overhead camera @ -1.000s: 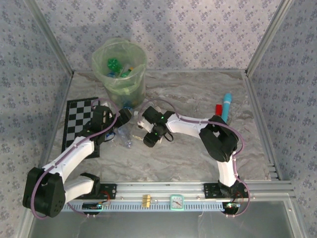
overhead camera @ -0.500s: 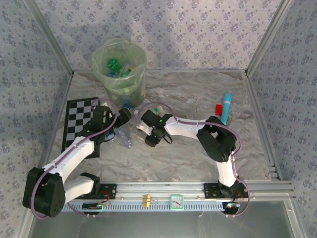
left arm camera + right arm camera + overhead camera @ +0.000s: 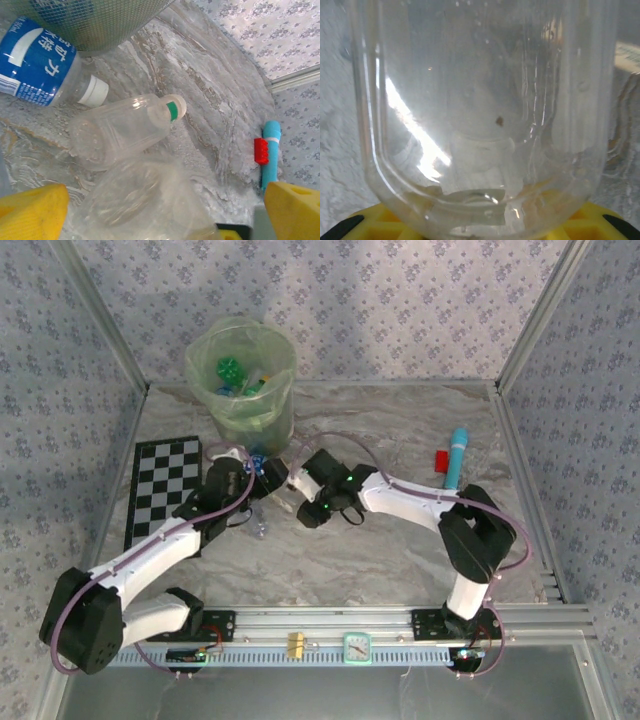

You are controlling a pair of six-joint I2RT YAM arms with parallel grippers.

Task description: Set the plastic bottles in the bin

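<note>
while the left gripper (image 3: pixel 165 202) hangs just in front of the bin (image 3: pixel 272 415), its yellow fingers (image 3: pixel 30 212) stand wide apart. a crumpled clear bottle (image 3: pixel 142 200) is between them, held above the marble table (image 3: pixel 215 100) by the right gripper, and i cannot tell if they touch it. nearer to the bin lies a clear bottle with a green band (image 3: pixel 125 130) under its white cap. a blue-label bottle (image 3: pixel 40 65) rests against the foot of the bin, its white cap pointing away from the bin wall. inside the bin, some green bottles (image 3: pixel 230 370) are seen from above.

the right gripper (image 3: pixel 300 487) is also in front of the bin, a little to the right of its foot. at the right wrist a large clear bottle (image 3: pixel 480 115) is very close to the lens, its lower end at the yellow palm. the jaws pinch it.

far to the right of the bin lie a red block (image 3: pixel 440 458) and a cyan tube (image 3: pixel 457 455), just beside each other. a checkerboard mat (image 3: pixel 160 490) lies in front of the bin, to its left.
</note>
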